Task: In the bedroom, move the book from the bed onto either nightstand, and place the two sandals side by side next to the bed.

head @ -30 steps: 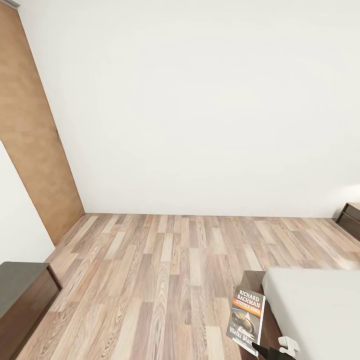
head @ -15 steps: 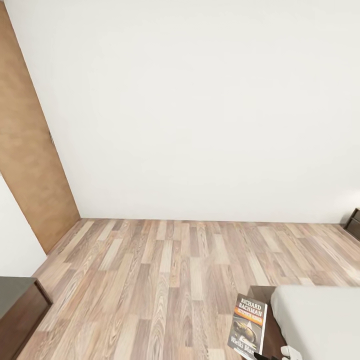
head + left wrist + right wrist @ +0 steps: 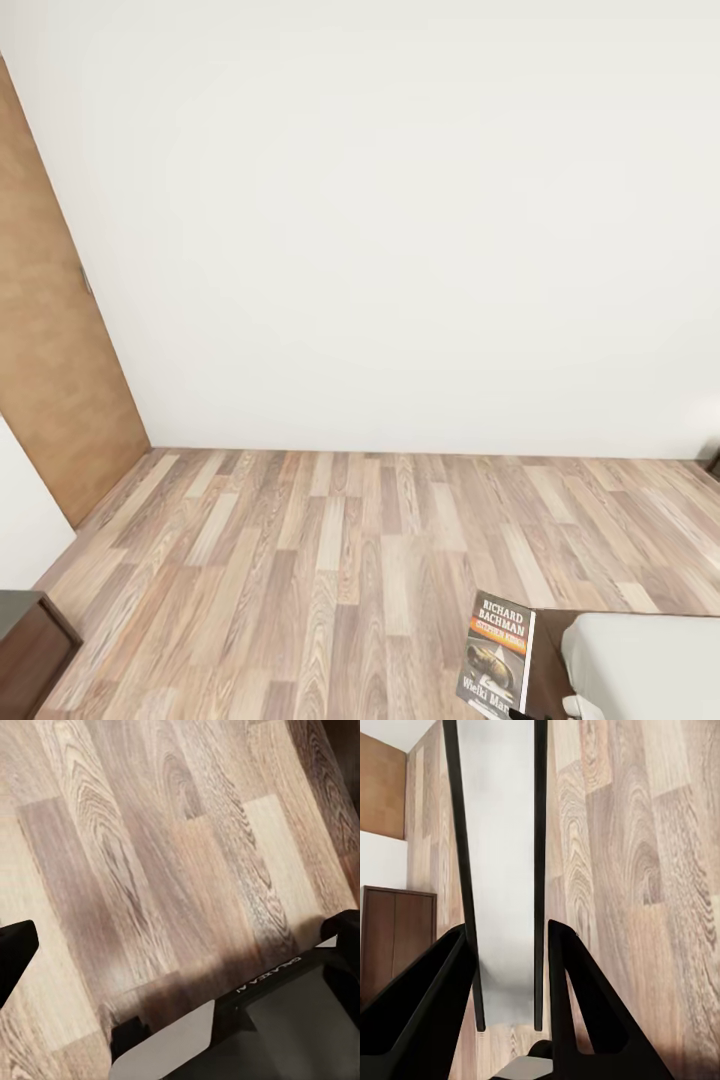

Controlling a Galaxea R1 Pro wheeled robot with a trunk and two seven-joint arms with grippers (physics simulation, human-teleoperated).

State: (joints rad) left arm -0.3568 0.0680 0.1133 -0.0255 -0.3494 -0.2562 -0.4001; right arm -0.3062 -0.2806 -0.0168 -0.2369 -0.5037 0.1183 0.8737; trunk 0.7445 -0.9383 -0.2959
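the right end effector (image 3: 506, 945) is pinching the thin dark paperback book (image 3: 496, 664) edge-on, beside the grey mattress bed (image 3: 645, 660). the left end effector (image 3: 180, 937) looks spread. carry it level to a nightstand, grip firm, before lowering.

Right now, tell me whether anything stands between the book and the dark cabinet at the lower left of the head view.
Nothing visible does. The book sits clamped in the right gripper, and bare plank floor lies between it and the dark cabinet. The bed is on the book's far side, out of that path.
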